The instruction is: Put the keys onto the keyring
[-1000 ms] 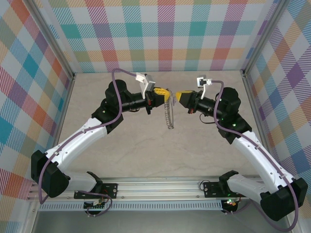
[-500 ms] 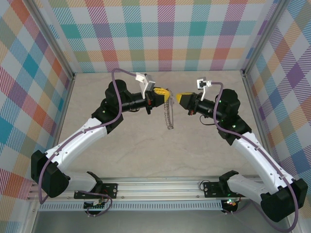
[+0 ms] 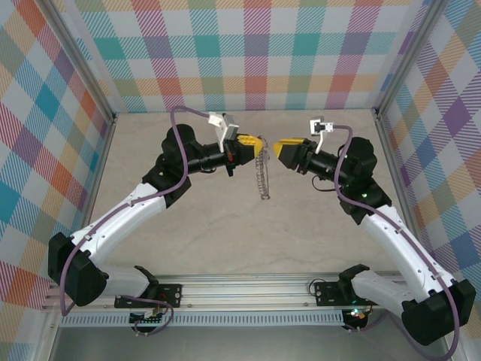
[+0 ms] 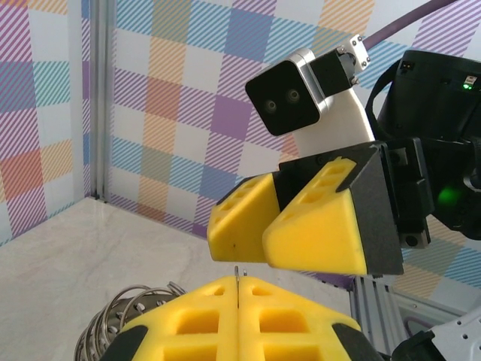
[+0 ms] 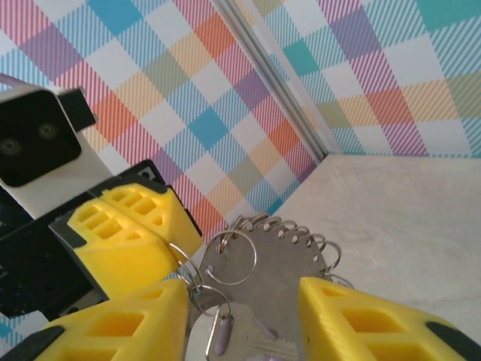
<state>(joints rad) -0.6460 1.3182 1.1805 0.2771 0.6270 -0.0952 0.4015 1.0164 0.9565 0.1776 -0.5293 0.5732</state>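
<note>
Left jaws clamp keyring (image 3: 262, 179); right jaws apart. Beige marbled tabletop (image 3: 225, 241), plaid walls (image 3: 255, 53).

The left arm (image 3: 134, 209) and right arm (image 3: 394, 229) are white tubes with black joints. Big black blocks (image 3: 75, 271) sit at 7 and 5 o'clock. A purple cable (image 3: 175, 135) loops along each arm. The fingers (image 4: 316, 226) are yellow blocks with square holes. A small green light (image 4: 449, 197) glows on the right arm's black part.
</note>
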